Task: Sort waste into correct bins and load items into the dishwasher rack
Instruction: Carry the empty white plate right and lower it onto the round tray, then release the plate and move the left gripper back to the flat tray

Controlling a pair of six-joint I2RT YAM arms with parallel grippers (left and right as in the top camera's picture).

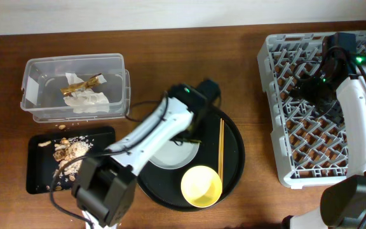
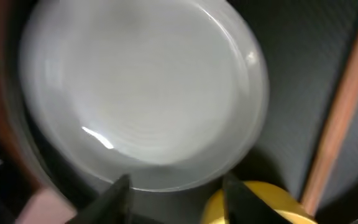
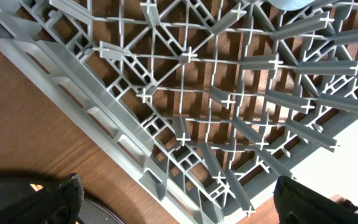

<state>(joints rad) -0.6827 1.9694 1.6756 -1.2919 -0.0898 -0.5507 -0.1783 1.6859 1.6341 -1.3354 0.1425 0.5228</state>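
Observation:
The pale grey plate (image 1: 173, 154) lies on the round black tray (image 1: 234, 159) and fills the left wrist view (image 2: 142, 87). My left gripper (image 1: 192, 131) is open just above the plate's edge, its fingers (image 2: 176, 199) apart and empty. The yellow bowl (image 1: 201, 186) stands at the tray's front and shows by my right finger (image 2: 263, 202). The chopsticks (image 1: 221, 149) lie beside the plate (image 2: 344, 112). My right gripper (image 1: 311, 89) is open and empty over the dishwasher rack (image 1: 278, 108), above its lattice (image 3: 185, 205). The cups are not clearly in view.
The clear tub (image 1: 37, 111) at back left holds the snack wrapper (image 1: 82, 83) and the napkin (image 1: 89, 102). The shallow black tray (image 1: 38, 181) at front left holds food scraps (image 1: 67, 152). A black cable on the left arm loops out near the tub.

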